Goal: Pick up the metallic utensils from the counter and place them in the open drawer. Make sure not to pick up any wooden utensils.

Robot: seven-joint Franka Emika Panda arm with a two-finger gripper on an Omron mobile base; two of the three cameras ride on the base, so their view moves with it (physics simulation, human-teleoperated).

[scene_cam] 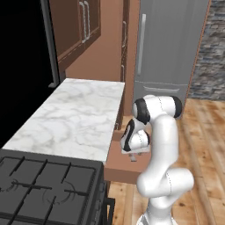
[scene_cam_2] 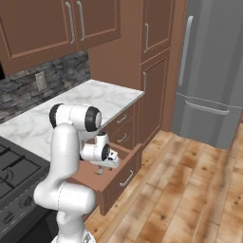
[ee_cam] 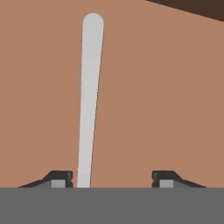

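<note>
A thin silver-grey utensil handle [ee_cam: 89, 100], one of the metallic utensils, runs lengthwise over the reddish-brown floor of the open drawer [ee_cam: 166, 87]. My gripper [ee_cam: 111, 180] is open above it; the handle's near end sits just inside the left fingertip [ee_cam: 59, 179], and the right fingertip stands well apart. From the base, the gripper [scene_cam: 133, 156] [scene_cam_2: 99, 170] hangs low inside the pulled-out drawer [scene_cam: 125, 171] [scene_cam_2: 124, 176], under the edge of the white marble counter [scene_cam: 74, 118] [scene_cam_2: 102, 95]. No wooden utensils are in sight.
A black stove top [scene_cam: 44, 184] adjoins the counter's near end. A grey fridge [scene_cam: 171, 44] [scene_cam_2: 213, 71] stands past the tall brown cabinet doors [scene_cam_2: 154, 90]. Wooden floor [scene_cam_2: 190, 190] lies to the right of the drawer.
</note>
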